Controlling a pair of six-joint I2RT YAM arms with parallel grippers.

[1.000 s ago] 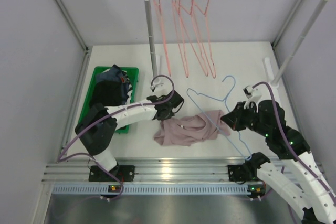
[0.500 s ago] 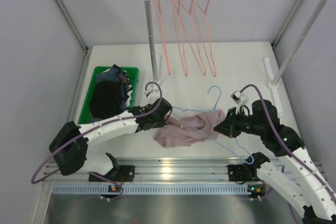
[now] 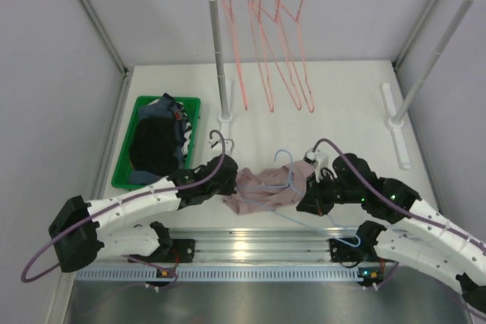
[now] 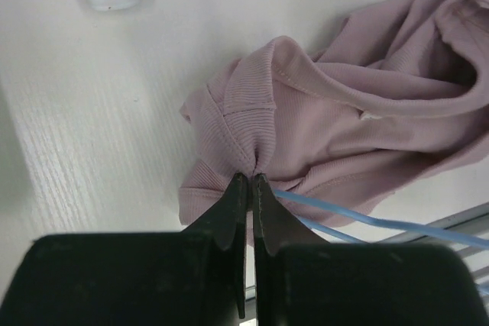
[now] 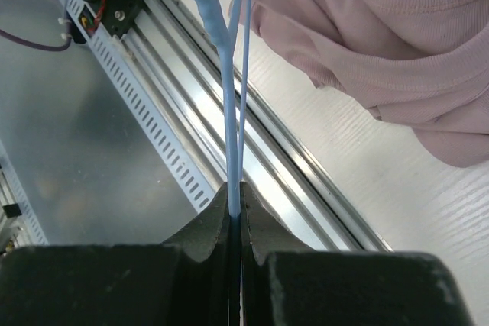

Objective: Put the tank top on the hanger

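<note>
The dusty pink tank top (image 3: pixel 262 191) lies crumpled on the white table near the front rail. My left gripper (image 3: pixel 230 181) is at its left edge, shut on a pinched fold of the fabric (image 4: pixel 252 143). The light-blue hanger (image 3: pixel 283 156) lies across the top, with its hook at the far side and one corner (image 3: pixel 351 241) over the rail. My right gripper (image 3: pixel 305 204) is shut on the hanger's wire (image 5: pixel 229 112) just right of the top (image 5: pixel 382 28). A blue wire (image 4: pixel 367 221) runs under the fabric in the left wrist view.
A green bin (image 3: pixel 121 166) with dark clothes (image 3: pixel 156 138) stands at the left. A rack with several pink hangers (image 3: pixel 269 51) stands at the back, its post (image 3: pixel 217 58) near the middle and its foot (image 3: pixel 399 134) at the right. An aluminium rail (image 3: pixel 243 248) runs along the front.
Both grippers have moved toward the front rail. The right one has carried the hanger leftward over the top. The left one has risen a little, still holding the top's left edge.
</note>
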